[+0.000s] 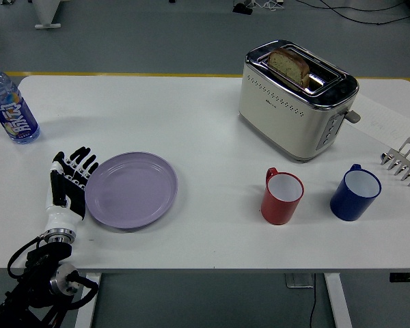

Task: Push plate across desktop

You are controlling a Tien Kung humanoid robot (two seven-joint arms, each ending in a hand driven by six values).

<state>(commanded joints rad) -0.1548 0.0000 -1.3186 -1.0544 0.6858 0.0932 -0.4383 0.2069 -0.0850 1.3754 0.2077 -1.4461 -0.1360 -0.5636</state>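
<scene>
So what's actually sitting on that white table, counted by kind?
Round lilac plate: 1
Mugs: 2, one red, one blue
Cream toaster holding bread: 1
Blue-capped plastic bottle: 1
Metal rack at the right edge: 1
Total: 6

Grey floor (157, 34) beyond white table (191, 116)

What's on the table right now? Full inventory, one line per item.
round lilac plate: 1, lilac, left of table centre, empty
clear plastic water bottle: 1, blue cap and label, far left, upright
cream metal toaster: 1, cream and chrome, back right, bread slice in slot
red mug: 1, red, white inside, front right
blue mug: 1, blue, right of the red mug
metal rack: 1, silver, right edge, cut off
left hand: 1, black, fingers extended, at the plate's left rim
</scene>
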